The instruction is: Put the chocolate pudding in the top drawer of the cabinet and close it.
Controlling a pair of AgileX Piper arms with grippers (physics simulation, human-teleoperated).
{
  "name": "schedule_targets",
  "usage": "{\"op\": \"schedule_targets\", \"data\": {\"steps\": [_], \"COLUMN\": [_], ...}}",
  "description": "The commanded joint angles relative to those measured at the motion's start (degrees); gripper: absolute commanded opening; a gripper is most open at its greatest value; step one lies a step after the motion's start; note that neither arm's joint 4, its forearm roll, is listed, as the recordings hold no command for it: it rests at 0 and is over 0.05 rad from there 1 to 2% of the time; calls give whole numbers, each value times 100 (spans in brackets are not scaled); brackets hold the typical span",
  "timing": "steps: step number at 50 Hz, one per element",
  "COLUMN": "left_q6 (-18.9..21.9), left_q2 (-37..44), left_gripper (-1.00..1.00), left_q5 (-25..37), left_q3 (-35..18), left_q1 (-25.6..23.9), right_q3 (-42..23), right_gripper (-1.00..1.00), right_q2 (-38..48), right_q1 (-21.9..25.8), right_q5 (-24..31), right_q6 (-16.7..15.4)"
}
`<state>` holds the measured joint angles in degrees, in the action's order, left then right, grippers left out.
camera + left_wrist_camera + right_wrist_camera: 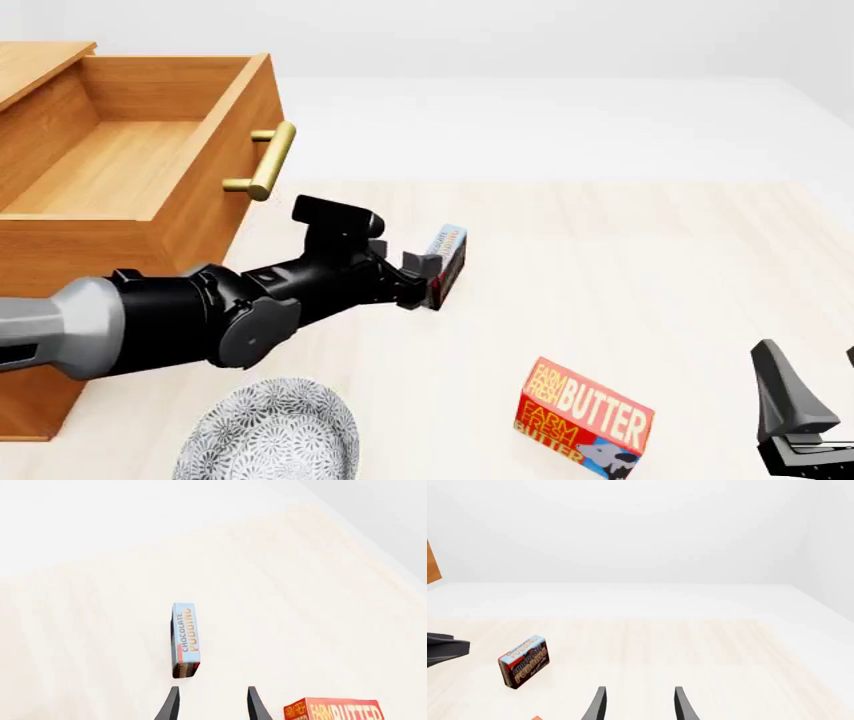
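gaping left fingers (pixel 175 702) near chocolate pudding (pixel 185 640)

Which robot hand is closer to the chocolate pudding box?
Left. The left gripper is right beside the chocolate pudding, fingers open; the right gripper sits far off near the table's near-right edge.

We count one chocolate pudding (pixel 447 262), one butter box (pixel 585 419), one patterned plate (pixel 274 437), and one cabinet (pixel 54 250) with one top drawer (pixel 200 190) pulled open. We also see two grippers: the left gripper (pixel 420 280) and the right gripper (pixel 801 420).
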<state>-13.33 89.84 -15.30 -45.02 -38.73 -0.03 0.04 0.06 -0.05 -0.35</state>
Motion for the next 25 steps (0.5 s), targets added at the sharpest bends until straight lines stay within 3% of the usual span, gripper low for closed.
{"op": "schedule_targets", "data": {"steps": [1,25], "left_q6": [58,39], "left_q2": [189,512], "left_gripper": [100,100], "left_q5": [13,11], "left_q3": [-102,-339], "left_q1": [115,208], "right_q3": [0,0], "right_gripper": [100,100], "right_q2": [0,0], "right_q1": [0,-1], "right_q5": [0,-1], "right_q6": [0,1]}}
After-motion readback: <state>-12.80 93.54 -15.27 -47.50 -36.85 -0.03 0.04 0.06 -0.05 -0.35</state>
